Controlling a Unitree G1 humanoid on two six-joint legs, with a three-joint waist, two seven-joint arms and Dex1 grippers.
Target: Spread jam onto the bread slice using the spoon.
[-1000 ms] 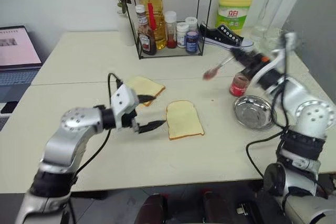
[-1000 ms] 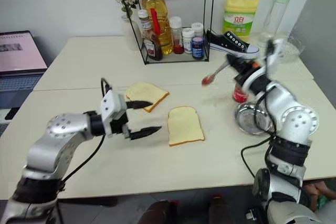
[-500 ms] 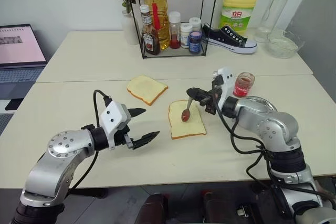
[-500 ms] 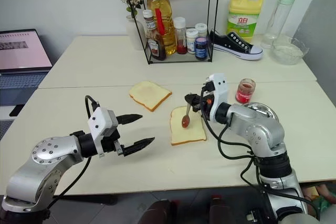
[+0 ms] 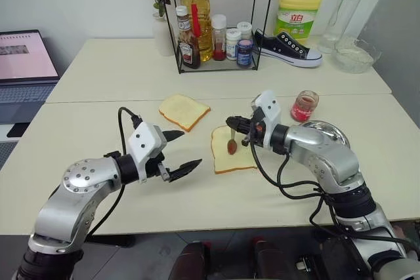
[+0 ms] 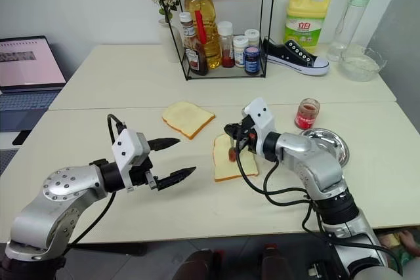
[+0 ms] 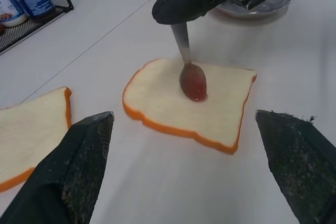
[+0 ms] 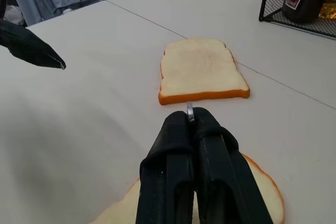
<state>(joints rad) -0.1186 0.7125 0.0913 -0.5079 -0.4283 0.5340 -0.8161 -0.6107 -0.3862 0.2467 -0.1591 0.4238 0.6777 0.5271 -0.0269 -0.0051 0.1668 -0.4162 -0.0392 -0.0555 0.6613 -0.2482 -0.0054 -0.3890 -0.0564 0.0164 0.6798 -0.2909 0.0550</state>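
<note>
- our right gripper [image 5: 231, 122] has come from over the jam [image 5: 303, 105] at right to frame centre, fingers pinching the spoon [image 7: 191, 75].
- our left gripper [image 5: 182, 152], spread wide, stays lower left of the bread slice [image 5: 231, 149].
- the spoon bowl, red with jam, rests on the slice.
- the spoon's handle is mostly hidden between our fingers.

Silver-grey arms, black cables, white wrist blocks, black two-fingered left claw [image 5: 178, 153]
</note>
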